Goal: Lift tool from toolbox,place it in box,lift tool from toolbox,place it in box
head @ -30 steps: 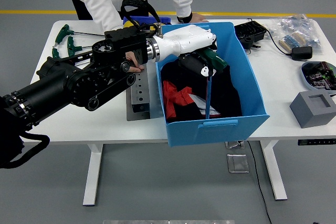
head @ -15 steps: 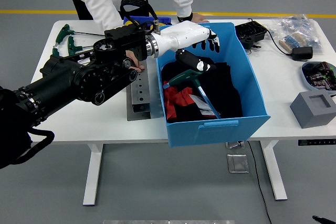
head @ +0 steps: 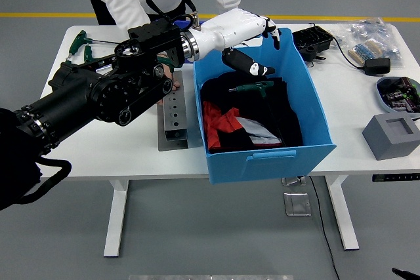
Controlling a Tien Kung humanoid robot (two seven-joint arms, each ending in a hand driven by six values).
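one green-handled tool (head: 252,87) lies in the blue box (head: 314,106); left robot hand (head: 252,44) hovers above, released.

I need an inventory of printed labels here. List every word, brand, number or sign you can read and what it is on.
None can be read.
Packets at the table's far right: print too small and blurred.
Black case beside them: no legible marking.
Blue box, left hand, green-handled tool in the box: no text visible.
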